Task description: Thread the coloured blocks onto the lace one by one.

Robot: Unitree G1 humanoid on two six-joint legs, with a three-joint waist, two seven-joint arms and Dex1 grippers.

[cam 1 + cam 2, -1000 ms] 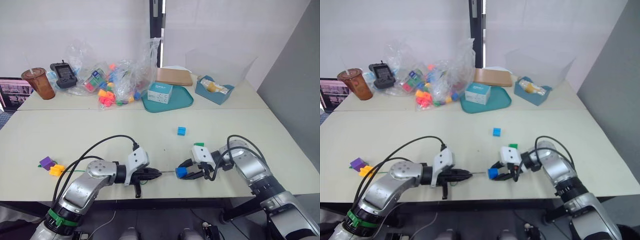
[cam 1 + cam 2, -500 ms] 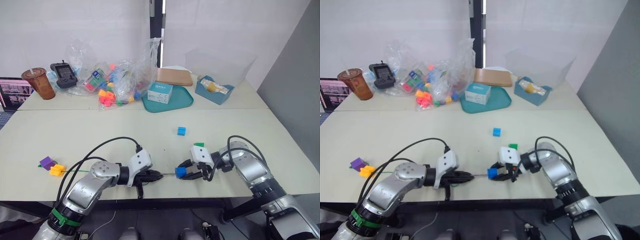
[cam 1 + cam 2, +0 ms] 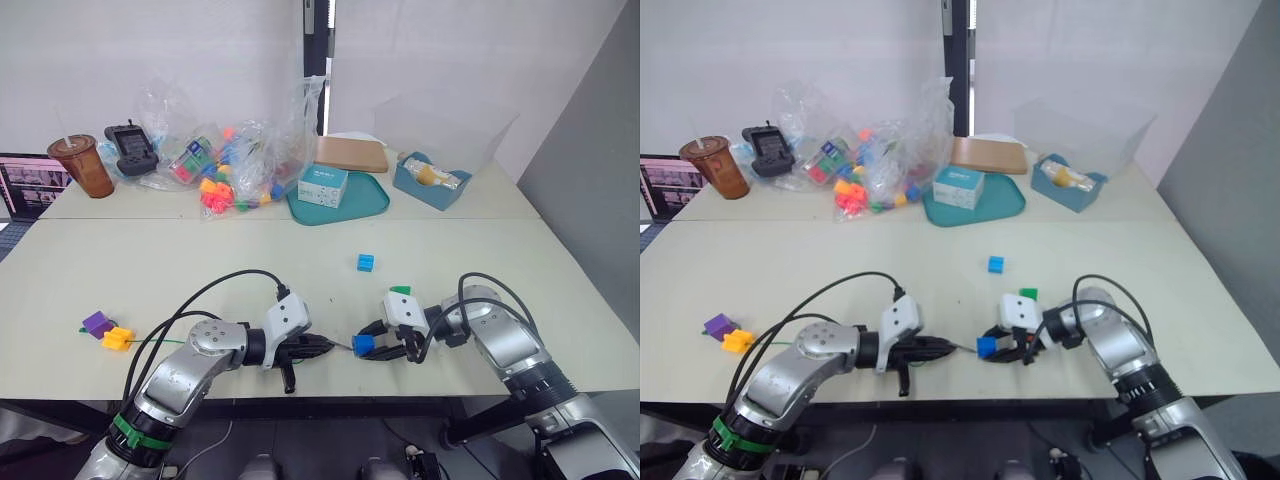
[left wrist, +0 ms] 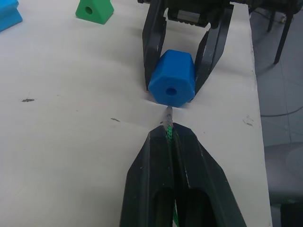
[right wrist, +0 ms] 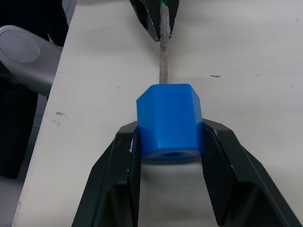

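**Needle tip is lining up with the dark blue block's hole**

So I'm counting five coloured blocks on my table right now. My right gripper (image 5: 169, 142) is clamping block number one, the dark blue block (image 3: 363, 345), between its two fingers, down at the near edge of the table (image 3: 200, 270). The block's hole is facing my left gripper (image 4: 170, 135), which is pinching the lace (image 4: 168, 124) with both fingers pressed together. The stiff grey tip is sticking out just past the fingertips and pointing right at the hole; I can't tell whether it's touching the block or is a hair short.

The other four are sitting loose. One green block (image 3: 399, 290) is lying just behind my right gripper, one light blue block (image 3: 366, 262) is resting farther back toward the middle of the table, and the purple block (image 3: 96, 323) and orange-yellow block (image 3: 116, 338) are touching each other way over on my left. The thin green cord is running from that pair toward my left arm.

At the back I'm seeing one heap of toy pieces in clear bags (image 3: 225, 160), one teal tray (image 3: 340, 205) and one iced drink cup (image 3: 76, 166).
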